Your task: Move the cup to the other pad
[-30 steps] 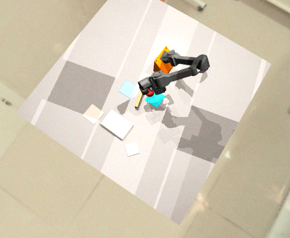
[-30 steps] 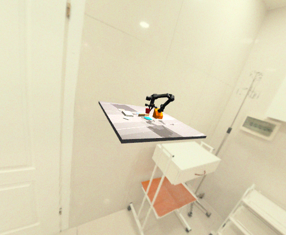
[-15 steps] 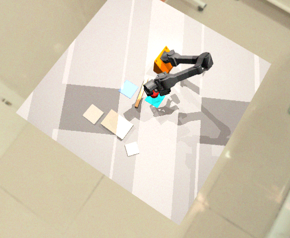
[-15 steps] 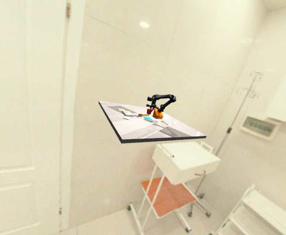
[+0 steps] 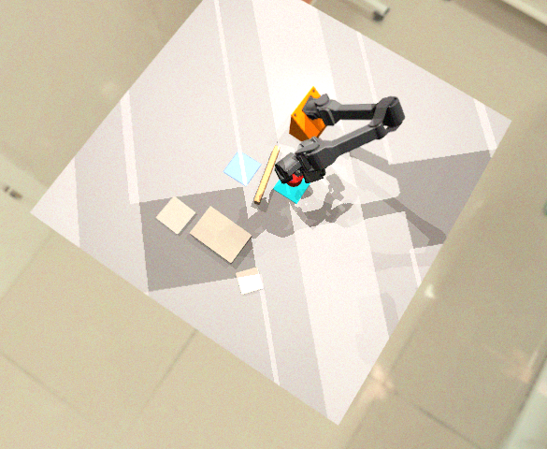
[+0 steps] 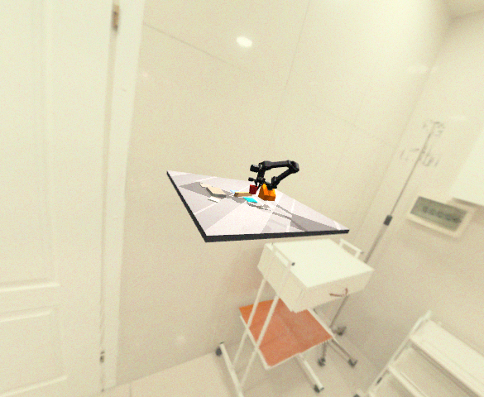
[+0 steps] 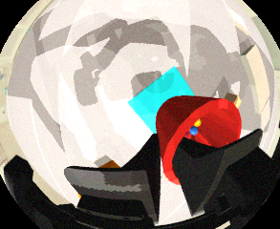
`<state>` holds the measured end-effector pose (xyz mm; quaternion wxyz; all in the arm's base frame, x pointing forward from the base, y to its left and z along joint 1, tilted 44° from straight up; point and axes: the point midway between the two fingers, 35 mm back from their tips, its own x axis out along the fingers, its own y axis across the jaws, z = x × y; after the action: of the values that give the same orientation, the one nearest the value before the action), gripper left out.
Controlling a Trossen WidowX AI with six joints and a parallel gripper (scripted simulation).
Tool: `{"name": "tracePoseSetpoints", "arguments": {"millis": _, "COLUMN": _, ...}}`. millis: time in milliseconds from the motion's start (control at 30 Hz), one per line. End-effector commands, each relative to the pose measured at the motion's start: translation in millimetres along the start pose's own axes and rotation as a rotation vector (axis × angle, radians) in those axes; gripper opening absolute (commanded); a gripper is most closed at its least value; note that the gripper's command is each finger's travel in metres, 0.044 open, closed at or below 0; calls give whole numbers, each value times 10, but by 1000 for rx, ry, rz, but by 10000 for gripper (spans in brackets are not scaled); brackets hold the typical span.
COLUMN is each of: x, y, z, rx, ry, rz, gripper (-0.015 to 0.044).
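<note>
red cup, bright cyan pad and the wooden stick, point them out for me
red cup (image 7: 206,129): wrist view, on its side wall, held in the gripper.
bright cyan pad (image 5: 289,192): top view, on its exposed lower left part.
wooden stick (image 5: 266,175): top view, midway along its length.

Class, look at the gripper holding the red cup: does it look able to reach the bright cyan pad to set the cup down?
Probably yes. The gripper, shut on the red cup, is already above the bright cyan pad. The wooden stick lies off to one side, not in between.
</note>
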<state>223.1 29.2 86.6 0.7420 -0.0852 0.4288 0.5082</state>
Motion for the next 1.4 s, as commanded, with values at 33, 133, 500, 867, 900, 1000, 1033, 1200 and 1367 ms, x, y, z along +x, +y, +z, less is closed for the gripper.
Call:
{"name": "tracePoseSetpoints", "arguments": {"millis": 33, "x": 67, "y": 6, "z": 5, "rx": 6, "ry": -4, "rz": 1, "gripper": 0}}
{"name": "tracePoseSetpoints", "arguments": {"millis": 133, "x": 103, "y": 5, "z": 5, "rx": 6, "ry": -4, "rz": 1, "gripper": 0}}
{"name": "tracePoseSetpoints", "arguments": {"millis": 500, "x": 235, "y": 4, "z": 9, "rx": 6, "ry": -4, "rz": 1, "gripper": 0}}
{"name": "tracePoseSetpoints", "arguments": {"millis": 867, "x": 364, "y": 9, "z": 14, "rx": 6, "ry": -5, "rz": 1, "gripper": 0}}
{"name": "tracePoseSetpoints", "arguments": {"millis": 900, "x": 376, "y": 10, "z": 14, "rx": 6, "ry": -5, "rz": 1, "gripper": 0}}
{"name": "tracePoseSetpoints", "arguments": {"millis": 1000, "x": 410, "y": 12, "z": 15, "rx": 6, "ry": -5, "rz": 1, "gripper": 0}}
{"name": "tracePoseSetpoints", "arguments": {"millis": 1033, "x": 422, "y": 13, "z": 16, "rx": 6, "ry": -6, "rz": 2, "gripper": 0}}
{"name": "tracePoseSetpoints", "arguments": {"millis": 1200, "x": 478, "y": 20, "z": 18, "rx": 6, "ry": -7, "rz": 2, "gripper": 0}}
{"name": "tracePoseSetpoints", "arguments": {"millis": 1367, "x": 532, "y": 28, "z": 20, "rx": 6, "ry": -8, "rz": 3, "gripper": 0}}
